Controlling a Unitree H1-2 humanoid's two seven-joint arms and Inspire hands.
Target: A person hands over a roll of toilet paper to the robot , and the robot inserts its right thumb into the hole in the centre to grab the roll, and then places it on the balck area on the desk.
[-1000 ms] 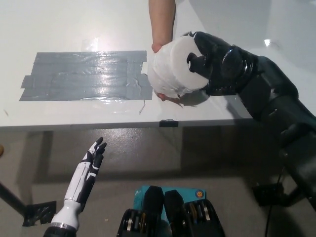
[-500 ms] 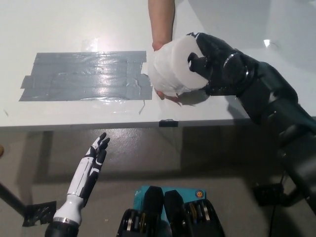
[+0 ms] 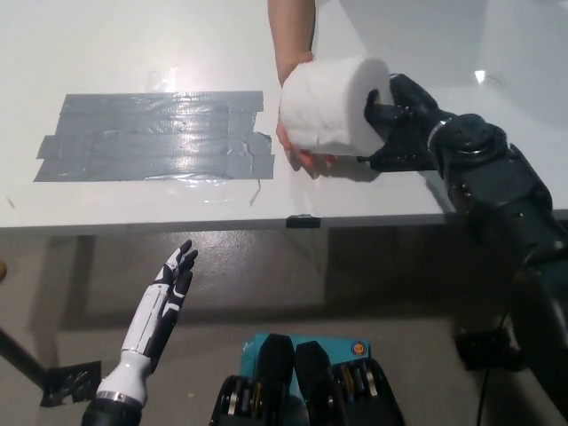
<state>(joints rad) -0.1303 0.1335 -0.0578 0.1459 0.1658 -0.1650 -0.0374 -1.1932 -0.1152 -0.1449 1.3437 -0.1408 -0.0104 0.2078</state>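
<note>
Handover in progress. The toilet paper roll (image 3: 330, 111) sits at about 1 o'clock in the head view, above the white desk (image 3: 133, 53), held from its left and underside by a person's hand (image 3: 300, 151). My right hand (image 3: 399, 129) is against the roll's right end, fingers curled toward the core; the hole is in view, and the thumb's tip is in it.

Risks:
- The person lets go before the thumb is seated: the roll drops and rolls off the near edge.
- Soft paper: a shallow hook could slip out when I swing it.
- The person's fingers are under the roll, so pulling away too soon could drag them.

Target is the grey-black tape patch (image 3: 151, 138) at 10–11 o'clock, left of the roll. Nothing on it, but the person's forearm (image 3: 291, 35) stands just beside its right edge, in my path.

Left hand (image 3: 164, 302) rests at 7 o'clock below the desk edge, fingers spread, holding nothing.
</note>
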